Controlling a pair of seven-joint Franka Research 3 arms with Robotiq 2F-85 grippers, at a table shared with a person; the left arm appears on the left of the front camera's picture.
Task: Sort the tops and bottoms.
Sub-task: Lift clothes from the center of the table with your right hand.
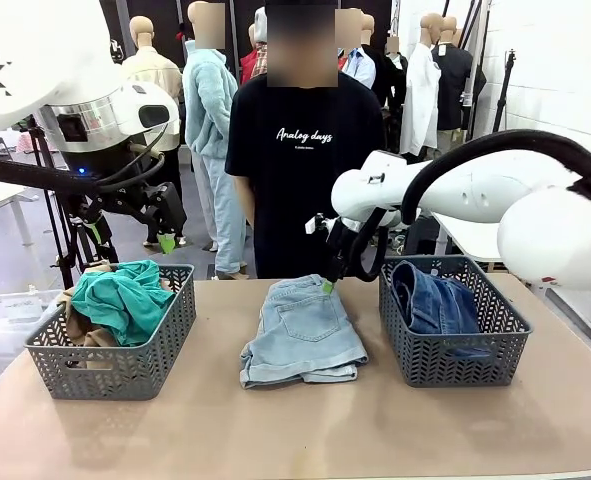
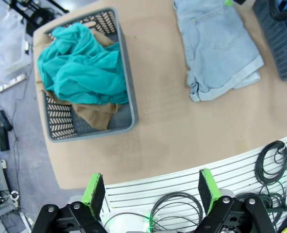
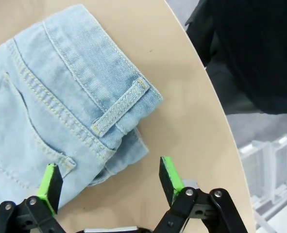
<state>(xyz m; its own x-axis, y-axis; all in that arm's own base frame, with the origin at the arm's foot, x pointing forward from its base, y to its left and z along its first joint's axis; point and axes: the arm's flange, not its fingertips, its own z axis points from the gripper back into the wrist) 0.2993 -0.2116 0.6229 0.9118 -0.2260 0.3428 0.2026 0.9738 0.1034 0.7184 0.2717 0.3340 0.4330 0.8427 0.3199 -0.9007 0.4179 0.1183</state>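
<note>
A folded pair of light blue denim shorts (image 1: 302,330) lies mid-table; it also shows in the left wrist view (image 2: 219,46) and close up in the right wrist view (image 3: 60,102). My right gripper (image 1: 327,284) (image 3: 107,182) hangs open just above the waistband corner at the far edge, holding nothing. The left basket (image 1: 115,335) (image 2: 128,104) holds a teal-green top (image 1: 125,295) (image 2: 82,65) over a tan-beige top (image 1: 75,315) (image 2: 94,115). The right basket (image 1: 455,320) holds dark blue denim shorts (image 1: 435,300). My left gripper (image 1: 167,240) (image 2: 148,189) is open, raised high in front of the left basket.
A person in a black T-shirt (image 1: 305,150) stands at the table's far edge behind the shorts. Bare tabletop (image 1: 305,430) lies in front of the baskets. Cables (image 2: 274,160) run on a white ribbed surface below my left gripper.
</note>
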